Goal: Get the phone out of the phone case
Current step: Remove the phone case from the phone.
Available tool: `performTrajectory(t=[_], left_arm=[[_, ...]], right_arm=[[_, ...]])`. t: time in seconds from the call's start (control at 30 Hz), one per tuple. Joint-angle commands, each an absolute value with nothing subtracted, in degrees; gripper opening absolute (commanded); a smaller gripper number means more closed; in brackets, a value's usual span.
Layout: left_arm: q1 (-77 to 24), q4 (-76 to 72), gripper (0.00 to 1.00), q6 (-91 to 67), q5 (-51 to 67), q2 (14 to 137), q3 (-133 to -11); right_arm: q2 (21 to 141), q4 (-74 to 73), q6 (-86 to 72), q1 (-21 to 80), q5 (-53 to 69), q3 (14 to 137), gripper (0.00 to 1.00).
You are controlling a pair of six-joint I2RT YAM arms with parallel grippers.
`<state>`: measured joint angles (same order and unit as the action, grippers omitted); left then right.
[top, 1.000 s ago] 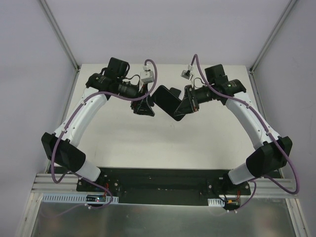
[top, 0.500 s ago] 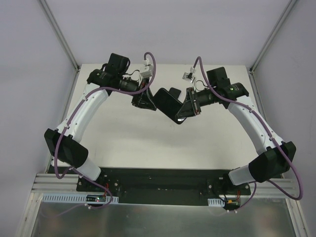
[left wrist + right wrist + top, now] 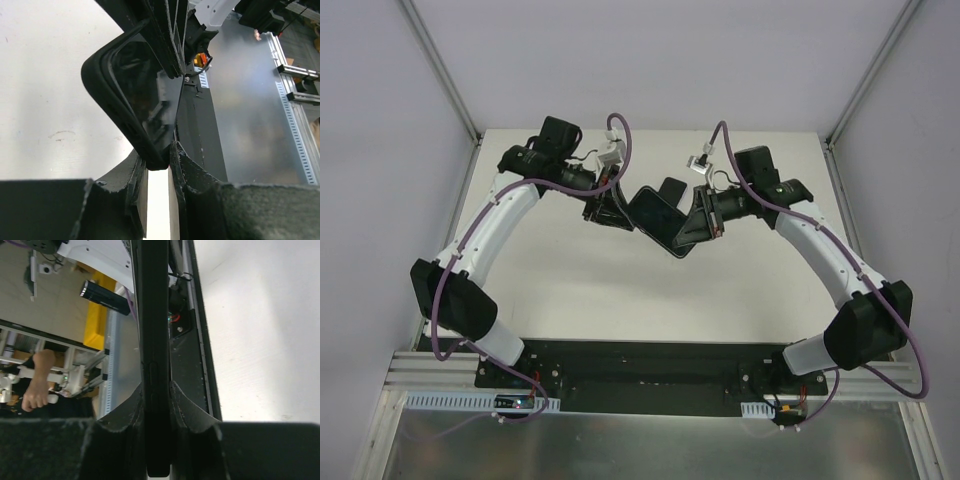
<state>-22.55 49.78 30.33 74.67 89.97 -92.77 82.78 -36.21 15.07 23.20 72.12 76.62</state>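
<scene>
Phone (image 3: 658, 218): I see it seated in the case (image 3: 114, 100), both held in the air above the surface (image 3: 570, 290), between the arms, toward the far side.
Left tool (image 3: 159, 160): pinched shut on the case's left corner.
Right tool (image 3: 157, 400): clamped across the case's thin edge at its right end.
Long axis: runs tool to tool, slanting far-left to near-right.
Nearer arm: neither; both grip it.
My read: the left tool should peel the rim while the right one braces.
</scene>
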Motion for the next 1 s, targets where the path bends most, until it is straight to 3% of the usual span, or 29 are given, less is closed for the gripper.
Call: performTrajectory(t=[0.0,0.47,0.97], left_arm=[[-28.5,50.8,0.0,40.5,75.1,87.2,-93.6],[-40.5,60.9,0.0,54.4,58.3,89.5,-100.8],[-38.9,59.2,0.0,52.0,52.7,91.8,-104.1]], right_arm=[[82.1,-15.3,-3.5,22.7,80.1,75.3,0.0],[81.5,-5.3,-13.0,23.9,83.6,72.6,0.0],[78.7,-3.3,-13.7,24.1,83.8,70.0,0.0]])
